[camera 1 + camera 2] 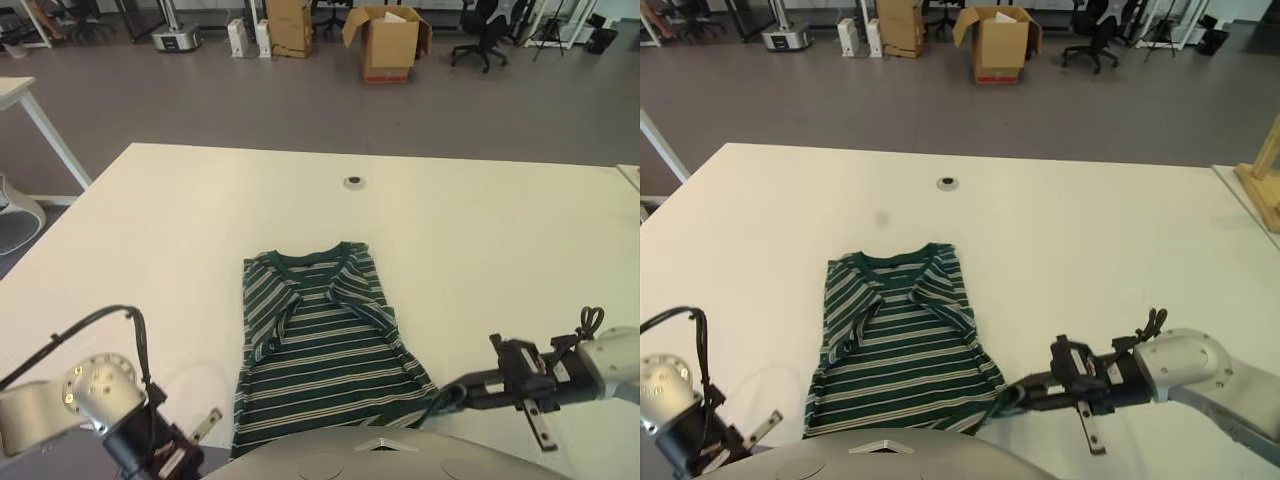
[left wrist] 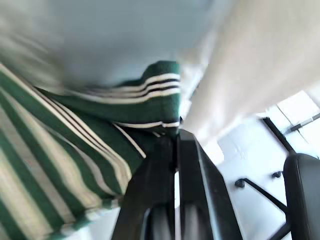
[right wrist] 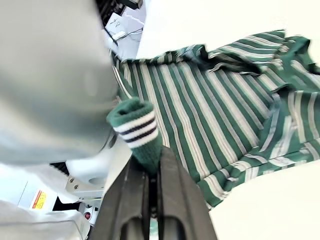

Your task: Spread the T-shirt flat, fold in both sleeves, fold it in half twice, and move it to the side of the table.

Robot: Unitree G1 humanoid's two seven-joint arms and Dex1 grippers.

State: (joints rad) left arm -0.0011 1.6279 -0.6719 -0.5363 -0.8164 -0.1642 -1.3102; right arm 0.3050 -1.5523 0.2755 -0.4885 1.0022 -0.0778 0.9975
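Note:
A green T-shirt (image 1: 320, 340) with white stripes lies on the white table (image 1: 500, 230), collar toward the far side and both sleeves folded in over the chest. My left gripper (image 1: 215, 432) is at the hem's near left corner. In the left wrist view it (image 2: 175, 137) is shut on a bunched bit of striped hem. My right gripper (image 1: 1008, 395) is at the hem's near right corner. The right wrist view shows it (image 3: 150, 160) shut on a raised fold of the hem, with the rest of the T-shirt (image 3: 225, 115) flat beyond.
A small round grommet (image 1: 353, 182) sits in the tabletop beyond the collar. Bare table lies to both sides of the shirt and behind it. A wooden frame (image 1: 1265, 180) stands off the table's right edge. A cardboard box (image 1: 388, 42) stands on the floor far back.

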